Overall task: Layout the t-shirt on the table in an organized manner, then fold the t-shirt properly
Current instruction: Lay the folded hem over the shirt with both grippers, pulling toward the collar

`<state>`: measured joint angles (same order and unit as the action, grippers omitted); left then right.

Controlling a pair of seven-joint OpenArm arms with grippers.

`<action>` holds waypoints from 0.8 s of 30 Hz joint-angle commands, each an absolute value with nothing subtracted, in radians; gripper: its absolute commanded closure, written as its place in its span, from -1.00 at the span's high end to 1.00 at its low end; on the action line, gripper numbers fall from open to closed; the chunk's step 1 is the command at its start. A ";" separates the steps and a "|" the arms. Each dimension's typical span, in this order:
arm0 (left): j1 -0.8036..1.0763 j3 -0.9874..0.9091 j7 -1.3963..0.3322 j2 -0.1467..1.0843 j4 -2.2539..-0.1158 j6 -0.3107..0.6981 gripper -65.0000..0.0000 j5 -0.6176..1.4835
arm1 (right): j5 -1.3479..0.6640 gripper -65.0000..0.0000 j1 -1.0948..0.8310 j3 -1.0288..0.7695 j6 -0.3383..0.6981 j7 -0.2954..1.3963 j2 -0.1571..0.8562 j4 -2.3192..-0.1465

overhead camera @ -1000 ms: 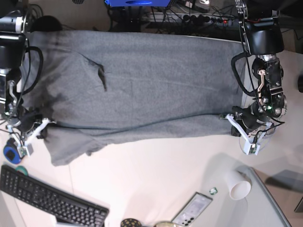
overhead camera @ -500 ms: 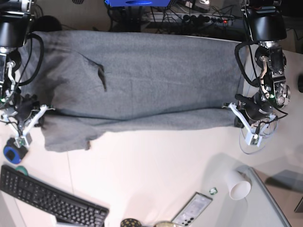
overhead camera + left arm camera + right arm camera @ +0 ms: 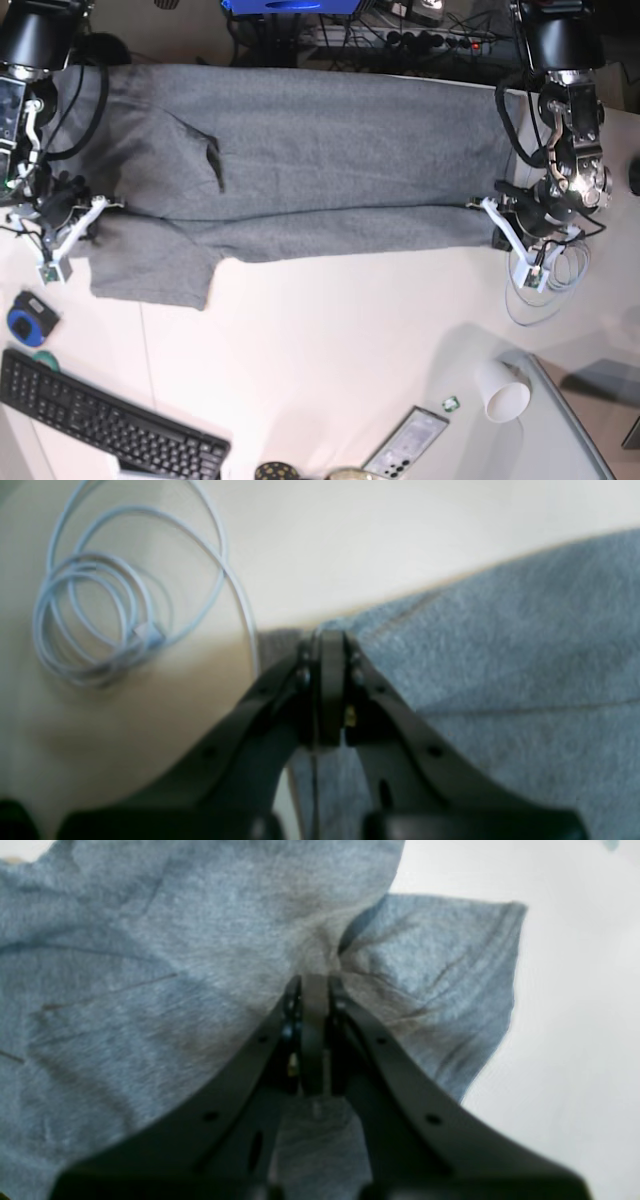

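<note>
The heather-grey t-shirt [image 3: 300, 160] lies spread across the far half of the white table [image 3: 340, 350], its near edge folded over itself. My left gripper [image 3: 482, 205] is shut on the shirt's near right corner [image 3: 450, 640]; its jaws meet on the cloth in the left wrist view [image 3: 325, 640]. My right gripper [image 3: 108, 204] is shut on the shirt near the left sleeve [image 3: 150, 270]. In the right wrist view the cloth [image 3: 175, 965] bunches into creases at the closed jaws [image 3: 314, 982], with the sleeve [image 3: 450, 965] beyond them.
A coiled white cable [image 3: 548, 280] lies right of the left gripper, also in the left wrist view [image 3: 115, 600]. A paper cup [image 3: 502, 390], a phone [image 3: 405, 443], a keyboard [image 3: 100, 420] and a blue tape roll [image 3: 28, 318] sit near the front.
Both grippers have moved toward the far side, dragging the shirt's near edge away from the front. The left sleeve has flattened and squared up.
</note>
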<state>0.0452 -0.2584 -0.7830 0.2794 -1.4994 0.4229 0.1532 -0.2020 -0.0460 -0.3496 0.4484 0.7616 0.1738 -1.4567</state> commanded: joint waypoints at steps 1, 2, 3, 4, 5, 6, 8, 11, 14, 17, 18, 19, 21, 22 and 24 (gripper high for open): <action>0.039 -0.265 -0.765 0.291 -1.531 0.421 -1.00 0.159 | -0.209 -1.00 -0.035 -0.354 0.446 0.748 0.182 -1.491; 0.047 -0.265 -0.763 0.291 -1.538 0.421 -1.00 0.159 | -0.209 -1.00 -0.038 -0.354 0.446 0.750 0.180 -1.498; 0.054 -0.265 -0.763 0.291 -1.543 0.421 -1.00 0.159 | -0.209 -1.00 -0.048 -0.354 0.446 0.751 0.180 -1.511; 0.062 -0.265 -0.763 0.291 -1.544 0.421 -1.00 0.159 | -0.209 -1.00 -0.053 -0.354 0.446 0.757 0.180 -1.524; 0.064 -0.265 -0.763 0.291 -1.546 0.421 -1.00 0.159 | -0.209 -1.00 -0.054 -0.354 0.446 0.773 0.180 -1.538; 0.068 -0.265 -0.763 0.291 -1.546 0.421 -1.00 0.159 | -0.209 -1.00 -0.056 -0.354 0.446 0.789 0.180 -1.550; 0.088 -0.265 -0.762 0.291 -1.552 0.421 -1.00 0.159 | -0.209 -1.00 -0.058 -0.357 0.446 0.820 0.180 -1.566; 0.102 -0.265 -0.766 0.292 -1.578 0.421 -1.00 0.159 | -0.209 -1.00 -0.065 -0.386 0.446 0.825 0.180 -1.557; 0.125 -0.265 -0.766 0.300 -1.607 0.421 -1.00 0.159 | -0.208 -1.00 -0.068 -0.387 0.446 0.820 0.185 -1.557; 0.142 -0.265 -0.768 0.300 -1.626 0.421 -1.00 0.159 | -0.208 -1.00 -0.067 -0.387 0.446 0.820 0.206 -1.555; 0.147 -0.265 -0.768 0.300 -1.630 0.421 -1.00 0.159 | -0.208 -1.00 -0.062 -0.387 0.446 0.820 0.214 -1.552; 0.153 -0.265 -0.768 0.300 -1.636 0.421 -1.00 0.159 | -0.208 -1.00 -0.061 -0.387 0.446 0.825 0.219 -1.544; 0.160 -0.265 -0.768 0.298 -1.641 0.421 -1.00 0.159 | -0.208 -1.00 -0.061 -0.387 0.446 0.826 0.220 -1.540; 0.171 -0.265 -0.768 0.300 -1.646 0.421 -1.00 0.159 | -0.208 -1.00 -0.068 -0.387 0.446 0.826 0.223 -1.543; 0.179 -0.265 -0.768 0.300 -1.669 0.421 -1.00 0.159 | -0.208 -1.00 -0.070 -0.389 0.446 0.828 0.225 -1.541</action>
<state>0.1890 -0.2584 -0.7830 0.2867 -1.6489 0.4232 0.1551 -0.2020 -0.0834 -0.3824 0.4484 0.8429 0.2085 -1.5272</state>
